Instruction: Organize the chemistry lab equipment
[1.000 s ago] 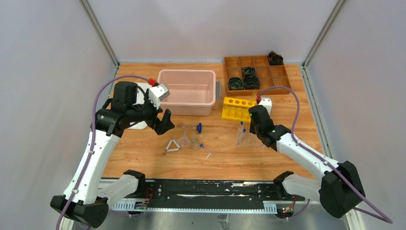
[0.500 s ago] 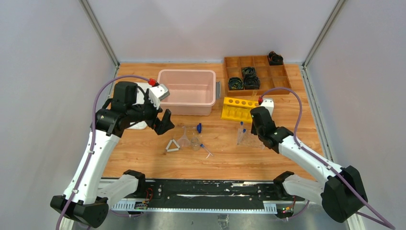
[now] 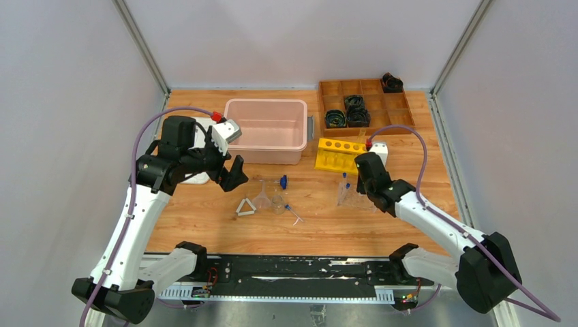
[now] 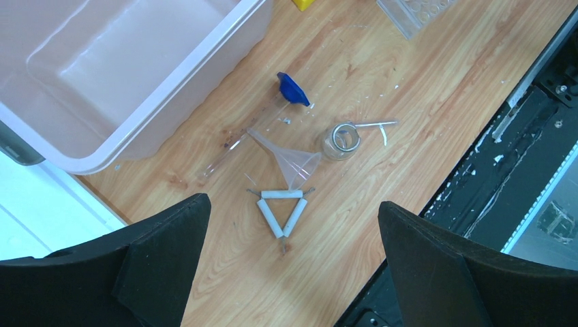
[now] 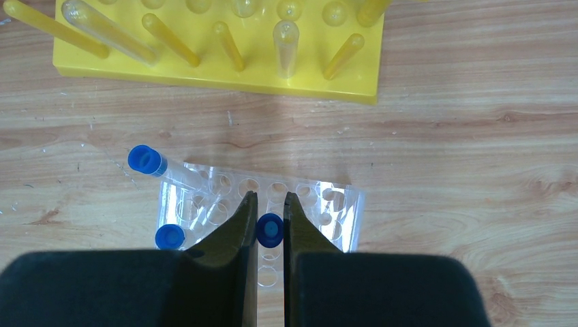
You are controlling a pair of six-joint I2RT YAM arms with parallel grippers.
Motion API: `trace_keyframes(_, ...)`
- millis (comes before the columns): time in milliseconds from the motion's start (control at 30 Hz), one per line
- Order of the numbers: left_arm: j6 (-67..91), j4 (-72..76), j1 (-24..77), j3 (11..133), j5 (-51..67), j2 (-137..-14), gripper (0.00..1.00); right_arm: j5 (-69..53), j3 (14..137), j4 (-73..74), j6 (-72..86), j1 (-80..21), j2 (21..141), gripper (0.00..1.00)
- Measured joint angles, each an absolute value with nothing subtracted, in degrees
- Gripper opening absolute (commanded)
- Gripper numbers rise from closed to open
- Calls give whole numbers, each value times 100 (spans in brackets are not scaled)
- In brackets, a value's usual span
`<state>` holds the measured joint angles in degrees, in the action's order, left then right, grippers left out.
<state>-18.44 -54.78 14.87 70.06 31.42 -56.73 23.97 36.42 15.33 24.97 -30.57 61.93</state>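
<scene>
The right end effector [image 5: 270,197] is pinched narrow on a small clear tube with a blue cap [image 5: 270,230]. The tube shows end-on, so its long axis points straight down from the fingers [image 5: 232,238]. Directly below lies the clear plastic tube rack [image 5: 320,201] on the wooden worktop [image 5: 443,157], its open holes facing up. Farther off, the left end effector [image 4: 293,204] hangs wide open over a clear funnel [image 4: 290,157], well apart from the rack.

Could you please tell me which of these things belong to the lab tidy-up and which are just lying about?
Belong to the job: clear tube rack, blue-capped tubes, funnel, small jar, white triangle.

Just lying about: pink tub, yellow rack, wooden tray, black coils.
</scene>
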Motion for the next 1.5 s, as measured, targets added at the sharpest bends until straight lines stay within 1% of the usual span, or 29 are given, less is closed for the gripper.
trace_keyframes(267, -1846, -5478, 1487, 7006, 3124, -5673, 100, 2346, 3642, 1538, 2506, -3057, 6401, 0)
trace_keyframes(300, -1848, -5478, 1487, 7006, 3122, -5673, 100, 2346, 3642, 1535, 2506, -3057, 6440, 1)
trace_keyframes(333, -1850, -5478, 1487, 7006, 3120, -5673, 100, 2342, 3642, 1535, 2506, -3057, 6477, 4)
trace_keyframes(367, -1855, -5478, 1487, 7006, 3116, -5673, 100, 2338, 3642, 1535, 2506, -3057, 6506, 11)
trace_keyframes(533, -1865, -5478, 1487, 7006, 3079, -5671, 100, 2270, 3660, 1533, 2506, -3057, 6530, 49)
trace_keyframes(567, -1865, -5478, 1487, 7006, 3079, -5671, 100, 2235, 3671, 1538, 2497, -3057, 6517, 54)
trace_keyframes(600, -1865, -5478, 1487, 7006, 3076, -5666, 100, 2198, 3684, 1544, 2502, -3055, 6490, 56)
trace_keyframes(767, -1863, -5478, 1487, 7006, 3070, -5625, 100, 2045, 3994, 1804, 2528, -3055, 6259, 57)
trace_keyframes(933, -1839, -5544, 1487, 7146, 3041, -5627, 100, 1907, 4530, 2110, 2744, -3164, 6001, 51)
trace_keyframes(1067, -1772, -5551, 1487, 7231, 3050, -5631, 100, 1949, 4952, 2152, 2880, -3983, 6031, 49)
trace_keyframes(1133, -1730, -5559, 1487, 7231, 3050, -5669, 100, 1865, 5188, 2132, 2934, -4431, 6302, 48)
trace_keyframes(1267, -1710, -5568, 1487, 7231, 3050, -5701, 100, 1391, 5605, 1876, 3026, -5070, 7397, 46)
trace_keyframes(1367, -1710, -5570, 1487, 7231, 3048, -5664, 100, 1081, 5708, 1798, 3050, -5293, 8200, 46)
trace_keyframes(1500, -1715, -5588, 1487, 7229, 3041, -5599, 100, 781, 5721, 1752, 3079, -5435, 8877, 49)
